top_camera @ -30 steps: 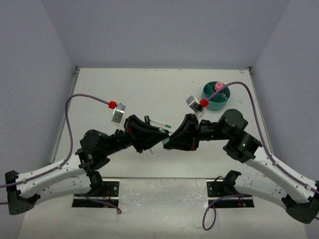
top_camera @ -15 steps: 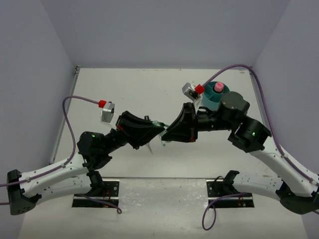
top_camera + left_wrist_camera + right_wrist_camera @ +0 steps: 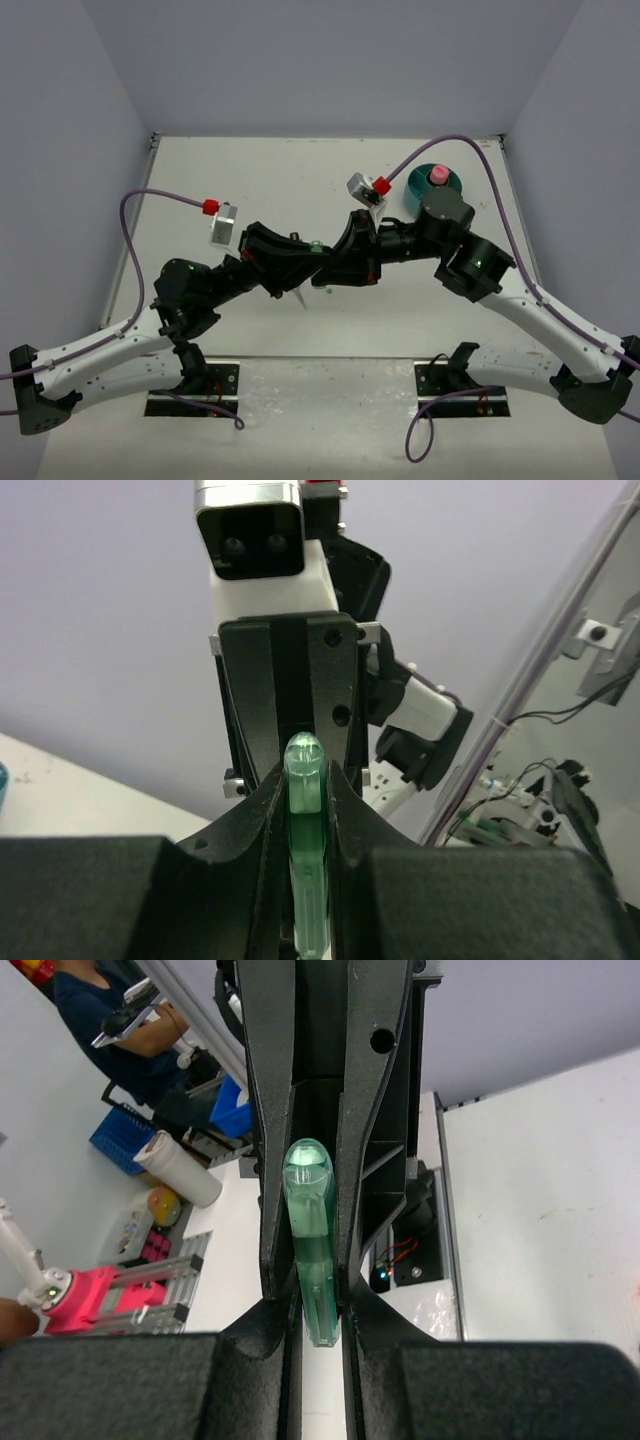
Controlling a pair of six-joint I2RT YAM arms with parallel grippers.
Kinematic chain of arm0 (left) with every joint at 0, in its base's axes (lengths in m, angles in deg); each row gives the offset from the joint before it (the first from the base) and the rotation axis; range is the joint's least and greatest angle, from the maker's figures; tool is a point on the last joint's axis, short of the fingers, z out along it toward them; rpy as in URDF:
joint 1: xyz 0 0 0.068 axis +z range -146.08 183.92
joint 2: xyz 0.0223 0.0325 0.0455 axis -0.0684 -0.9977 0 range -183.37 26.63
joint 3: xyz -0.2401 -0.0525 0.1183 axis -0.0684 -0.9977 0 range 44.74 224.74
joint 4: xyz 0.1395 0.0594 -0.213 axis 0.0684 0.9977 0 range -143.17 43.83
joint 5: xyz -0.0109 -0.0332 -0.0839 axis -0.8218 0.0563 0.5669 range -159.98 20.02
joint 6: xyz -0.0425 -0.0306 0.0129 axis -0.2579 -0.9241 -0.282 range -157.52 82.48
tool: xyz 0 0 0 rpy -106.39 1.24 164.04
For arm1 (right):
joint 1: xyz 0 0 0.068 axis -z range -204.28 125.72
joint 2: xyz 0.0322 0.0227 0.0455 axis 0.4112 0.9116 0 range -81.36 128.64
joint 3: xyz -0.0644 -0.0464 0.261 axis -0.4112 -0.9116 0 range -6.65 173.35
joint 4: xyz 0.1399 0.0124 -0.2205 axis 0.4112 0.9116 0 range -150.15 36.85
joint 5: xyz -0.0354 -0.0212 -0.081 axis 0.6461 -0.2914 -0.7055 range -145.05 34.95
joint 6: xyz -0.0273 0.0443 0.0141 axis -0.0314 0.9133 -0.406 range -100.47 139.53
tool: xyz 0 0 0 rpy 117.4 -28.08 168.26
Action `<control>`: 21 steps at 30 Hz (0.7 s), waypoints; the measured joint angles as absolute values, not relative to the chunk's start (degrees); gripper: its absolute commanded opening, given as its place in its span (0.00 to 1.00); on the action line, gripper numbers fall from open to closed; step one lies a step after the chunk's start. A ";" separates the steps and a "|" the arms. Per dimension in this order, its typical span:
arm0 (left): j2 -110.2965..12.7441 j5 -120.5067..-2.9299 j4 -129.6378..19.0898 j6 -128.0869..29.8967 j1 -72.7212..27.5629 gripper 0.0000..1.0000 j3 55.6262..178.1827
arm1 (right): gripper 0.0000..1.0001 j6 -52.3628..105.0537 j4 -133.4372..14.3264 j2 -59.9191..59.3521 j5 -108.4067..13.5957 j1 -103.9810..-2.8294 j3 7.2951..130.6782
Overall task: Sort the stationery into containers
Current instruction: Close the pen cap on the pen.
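Seen from above, the left gripper [image 3: 311, 262] and right gripper [image 3: 329, 268] meet nose to nose above the table [image 3: 250, 180], and little can be made out between them. The wrist views supply it: a green highlighter [image 3: 305, 810] is clamped between the left fingers [image 3: 235, 840], and its other end appears to be pinched by the right fingers [image 3: 385, 1310] too. At the far right, the teal organizer [image 3: 417, 187] is partly hidden by the right arm. A pink-capped bottle [image 3: 437, 176] stands inside it, but its compartment cannot be told.
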State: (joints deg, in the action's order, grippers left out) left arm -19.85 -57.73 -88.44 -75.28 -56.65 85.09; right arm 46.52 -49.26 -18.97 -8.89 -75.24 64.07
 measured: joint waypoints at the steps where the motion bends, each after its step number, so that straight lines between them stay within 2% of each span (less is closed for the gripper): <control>1: -19.85 -58.17 -86.43 -74.52 -56.60 0.00 86.06 | 0.00 46.79 -51.35 -19.45 -9.15 -75.24 62.51; 3: -19.86 -58.69 -79.99 -72.64 -56.67 0.12 88.79 | 0.00 47.11 -55.19 -20.55 -9.56 -75.67 58.92; 5: -20.07 -59.76 -73.14 -70.98 -56.88 0.36 91.31 | 0.00 47.71 -59.50 -21.67 -10.21 -75.88 54.61; 8: -20.68 -61.34 -65.33 -68.49 -57.44 0.46 94.70 | 0.00 49.21 -63.35 -22.87 -11.12 -76.65 48.93; 9: -21.18 -61.84 -63.41 -67.72 -57.71 0.44 96.04 | 0.00 49.59 -63.88 -22.71 -11.26 -77.08 47.58; 11: -22.07 -62.48 -60.48 -66.54 -57.86 0.27 97.94 | 0.00 50.29 -64.63 -22.03 -11.84 -77.86 46.16; 12: -22.49 -62.71 -59.36 -66.05 -57.89 0.13 98.72 | 0.00 50.65 -64.89 -21.73 -12.10 -78.17 45.78; 13: -22.71 -62.26 -58.84 -65.54 -57.95 0.05 99.29 | 0.00 50.91 -65.25 -21.70 -11.80 -78.25 45.63; 14: -22.86 -61.75 -58.55 -65.19 -58.01 0.05 99.72 | 0.00 51.28 -65.63 -21.70 -11.49 -78.35 45.52; 15: -22.91 -61.15 -58.64 -65.11 -58.05 0.09 99.91 | 0.00 51.83 -66.07 -21.75 -11.18 -78.49 45.47; 18: -22.61 -60.29 -58.90 -65.28 -58.36 0.30 100.02 | 0.00 52.02 -67.42 -22.00 -11.25 -79.14 45.42; 19: -22.42 -60.23 -58.99 -65.37 -58.36 0.30 99.99 | 0.00 52.11 -67.58 -22.16 -11.67 -79.34 45.31; 21: -22.38 -60.30 -59.56 -65.40 -58.36 0.22 99.44 | 0.00 52.42 -67.67 -22.61 -12.66 -79.49 44.87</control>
